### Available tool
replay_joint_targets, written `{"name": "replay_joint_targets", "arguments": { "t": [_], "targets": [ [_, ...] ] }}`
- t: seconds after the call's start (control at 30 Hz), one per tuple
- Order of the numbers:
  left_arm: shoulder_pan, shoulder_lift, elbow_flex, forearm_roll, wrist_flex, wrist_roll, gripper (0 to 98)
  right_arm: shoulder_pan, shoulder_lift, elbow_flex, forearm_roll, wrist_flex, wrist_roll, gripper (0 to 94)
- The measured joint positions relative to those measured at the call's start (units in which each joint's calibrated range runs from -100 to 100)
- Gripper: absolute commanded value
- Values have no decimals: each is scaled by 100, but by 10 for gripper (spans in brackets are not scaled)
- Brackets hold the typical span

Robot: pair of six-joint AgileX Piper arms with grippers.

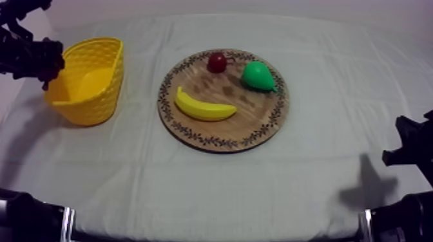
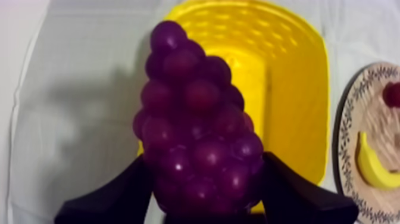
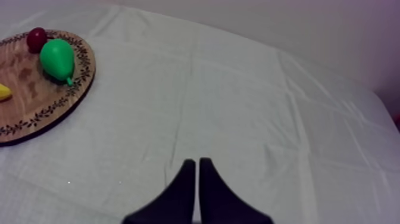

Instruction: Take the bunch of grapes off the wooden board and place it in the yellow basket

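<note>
My left gripper [image 2: 202, 182] is shut on the purple bunch of grapes [image 2: 196, 119], which hangs above the near rim of the yellow basket [image 2: 291, 89]. From above, the left gripper [image 1: 46, 63] sits at the left rim of the yellow basket [image 1: 90, 80] at the table's left. The round wooden board [image 1: 248, 122] lies in the middle of the table. My right gripper [image 3: 197, 167] is shut on nothing, its fingers together as a narrow wedge over bare cloth, low at the right side [image 1: 409, 151].
On the board lie a banana [image 1: 203, 106], a small red fruit [image 1: 217, 62] and a green pear [image 1: 259, 76]. The board's edge [image 2: 348, 125] is just right of the basket. Bare cloth stretches between the board and the right arm.
</note>
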State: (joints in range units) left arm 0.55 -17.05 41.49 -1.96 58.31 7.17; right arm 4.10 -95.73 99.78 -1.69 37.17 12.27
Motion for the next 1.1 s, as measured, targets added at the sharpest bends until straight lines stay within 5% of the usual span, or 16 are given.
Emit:
{"name": "replay_joint_targets", "arguments": {
  "t": [0.83,0.9,1.1],
  "targets": [
    [464,2827,-1043,114,-1009,268,518,0,0,0,0,0,0,5],
    [497,2839,-1057,114,-1028,295,564,0,0,0,0,0,0,5],
    [533,2767,-1087,92,-927,369,900,0,0,0,0,0,0,5]
  ]
}}
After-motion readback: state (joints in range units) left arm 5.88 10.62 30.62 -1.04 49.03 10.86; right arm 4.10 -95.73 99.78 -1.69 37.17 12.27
